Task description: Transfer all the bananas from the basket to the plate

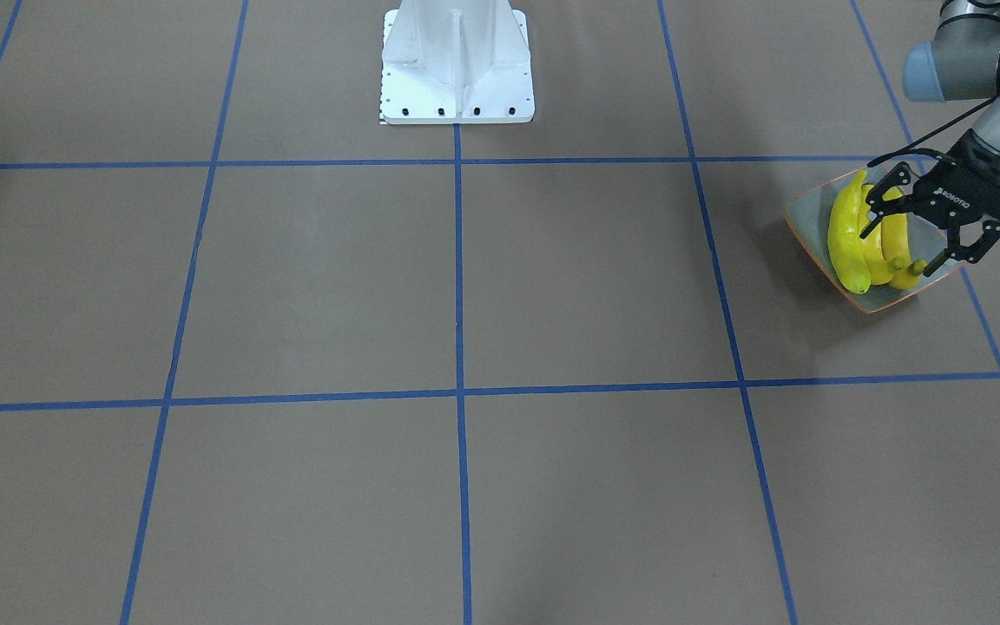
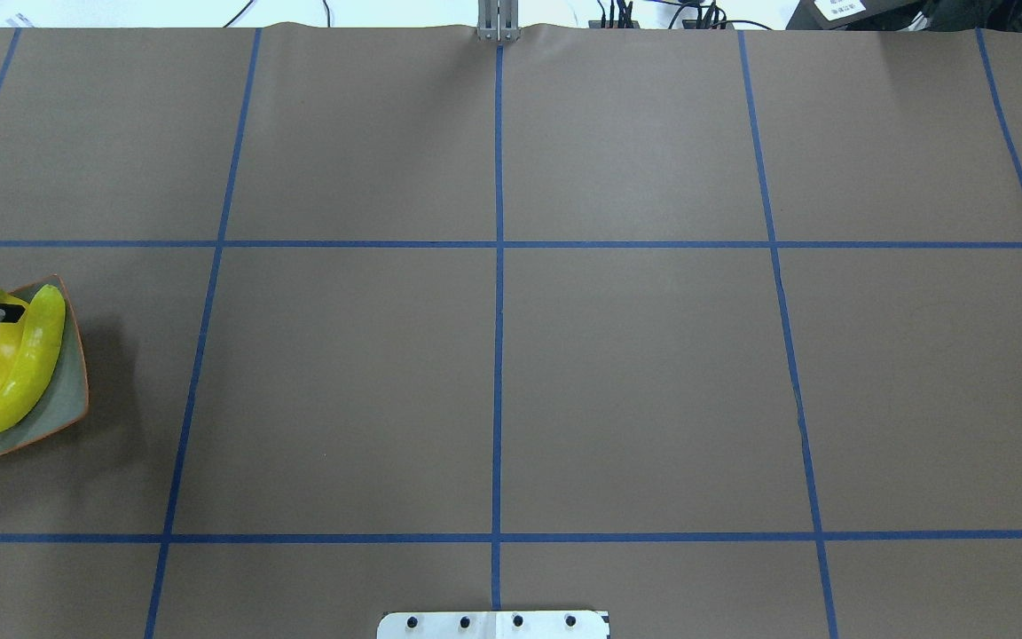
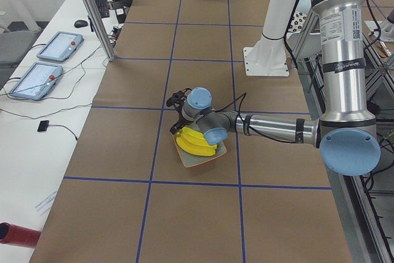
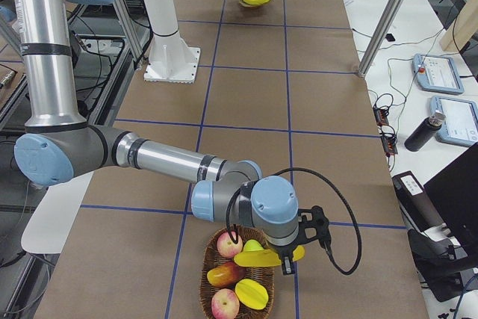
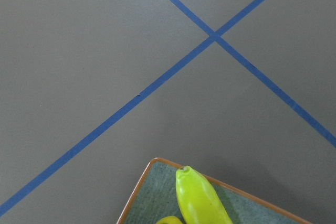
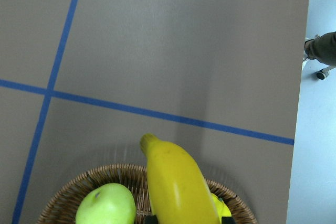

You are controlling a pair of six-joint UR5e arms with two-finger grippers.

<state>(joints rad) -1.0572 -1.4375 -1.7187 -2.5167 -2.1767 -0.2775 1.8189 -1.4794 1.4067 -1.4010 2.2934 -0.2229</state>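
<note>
Three yellow bananas (image 1: 847,234) lie side by side on the square grey-green plate (image 1: 808,213) with an orange rim, at the table's left end; both also show in the overhead view, the bananas (image 2: 23,364) on the plate (image 2: 67,390). My left gripper (image 1: 906,234) hovers open and empty just above them. At the other end, my right gripper (image 4: 284,258) is shut on a fourth banana (image 4: 254,258) and holds it level just over the wicker basket (image 4: 205,274). The right wrist view shows this banana (image 6: 178,182) in front of the basket rim (image 6: 63,203).
The basket holds red apples (image 4: 228,244), a green apple (image 6: 105,205) and a yellow star fruit (image 4: 250,293). The white robot base (image 1: 457,69) stands at the table's middle rear. Blue tape lines grid the brown table. Tablets (image 3: 58,44) lie on a side bench.
</note>
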